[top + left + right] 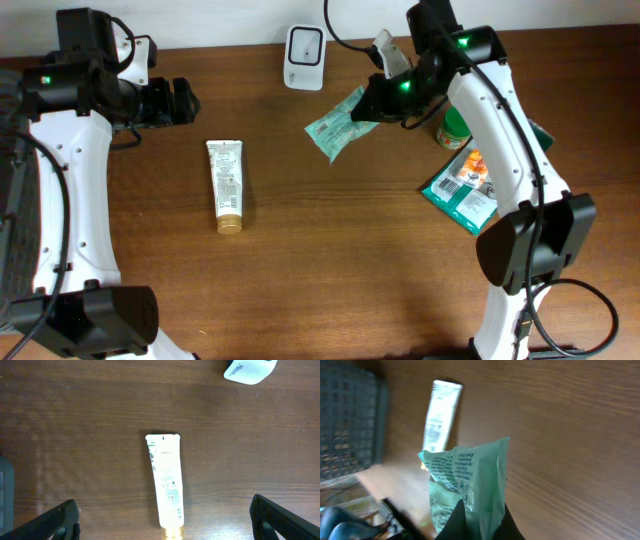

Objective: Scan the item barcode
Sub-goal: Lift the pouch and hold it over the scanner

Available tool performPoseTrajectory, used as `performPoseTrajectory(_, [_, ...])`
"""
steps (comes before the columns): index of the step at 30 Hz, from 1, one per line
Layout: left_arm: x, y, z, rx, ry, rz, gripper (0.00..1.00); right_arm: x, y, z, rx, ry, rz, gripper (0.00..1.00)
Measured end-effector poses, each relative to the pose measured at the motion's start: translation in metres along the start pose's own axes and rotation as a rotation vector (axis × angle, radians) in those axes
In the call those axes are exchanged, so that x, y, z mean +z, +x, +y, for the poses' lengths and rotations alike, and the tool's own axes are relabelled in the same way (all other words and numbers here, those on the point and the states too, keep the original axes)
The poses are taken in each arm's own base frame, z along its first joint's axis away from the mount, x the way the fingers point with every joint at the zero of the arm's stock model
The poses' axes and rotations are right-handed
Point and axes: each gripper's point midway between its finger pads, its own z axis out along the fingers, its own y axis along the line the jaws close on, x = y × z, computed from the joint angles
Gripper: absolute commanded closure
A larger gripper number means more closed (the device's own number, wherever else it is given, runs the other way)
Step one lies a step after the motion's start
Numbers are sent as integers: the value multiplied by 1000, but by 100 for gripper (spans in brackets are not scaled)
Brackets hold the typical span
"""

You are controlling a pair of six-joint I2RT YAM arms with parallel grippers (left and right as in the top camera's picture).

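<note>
Overhead, we see the left claw (184,101) at the far left, above the table (330,270). It is spread wide with nothing between its fingers. In the left wrist view the two fingers (50,522) sit far apart at the lower corners of the frame.

Just right of that claw, a white tube (226,185) lies flat on the wood. Its gold cap points toward the near edge and its crimped end toward the back.

Further right, at the back edge, stands the white scanner (304,58).

Right of the scanner and a little nearer to us is the green packet (338,122), the item being handled. It is in the air, near the scanner but not touching it. The right claw (374,99) is pinched tight on the packet's right-hand end. In the right wrist view the dark fingertips meet on the packet's lower edge, and printed text shows on the crinkled film. We cannot make out a barcode there.

Beyond the right arm, a green-lidded jar (452,128) stands on the table. Beside it lies a teal pouch (465,192).
</note>
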Motion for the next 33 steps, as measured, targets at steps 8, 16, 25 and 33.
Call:
performPoseTrajectory(8, [0, 0, 0, 0, 0, 0, 1, -24, -8, 27, -17, -52, -44, 96])
performPoseTrajectory(16, [0, 0, 0, 0, 0, 0, 1, -51, -74, 41, -210, 261, -349, 96])
performPoseTrajectory(25, [0, 0, 0, 0, 0, 0, 1, -39, -178, 68, -610, 695, -749, 96])
performPoseTrajectory(33, [0, 0, 0, 0, 0, 0, 1, 47, -225, 16, -1021, 956, -680, 96])
